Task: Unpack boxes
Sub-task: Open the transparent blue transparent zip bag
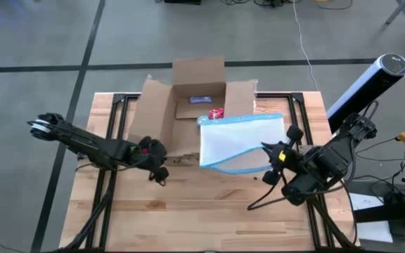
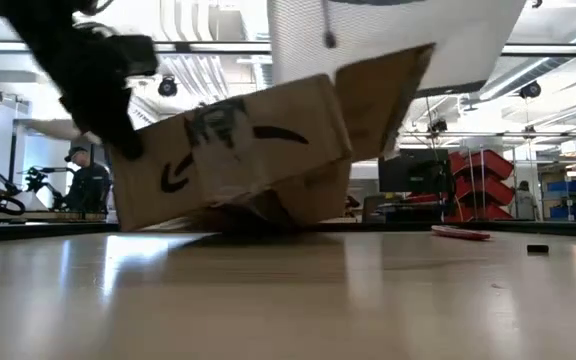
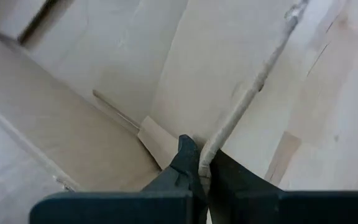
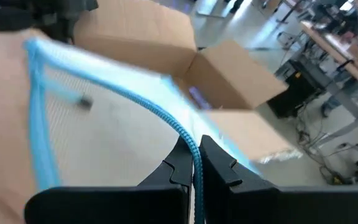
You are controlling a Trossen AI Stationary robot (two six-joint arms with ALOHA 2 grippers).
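- Bare wood of the table (image 2: 288, 300) fills the low view's foreground; beyond it the box (image 2: 238, 150) sits tilted, one edge lifted.
- Left gripper (image 1: 153, 158) is pressed together on the box's near flap edge, at its left corner.
- Box (image 1: 195, 98) lies open at the table's far middle, a small red item (image 1: 216, 112) inside.
- Right gripper (image 1: 273, 158) pinches the blue rim of a clear pouch (image 1: 241, 140), held above the box's right side.
- Corrugated board looks light, stiff yet bendable; a flap edge probably gives the surest grip.
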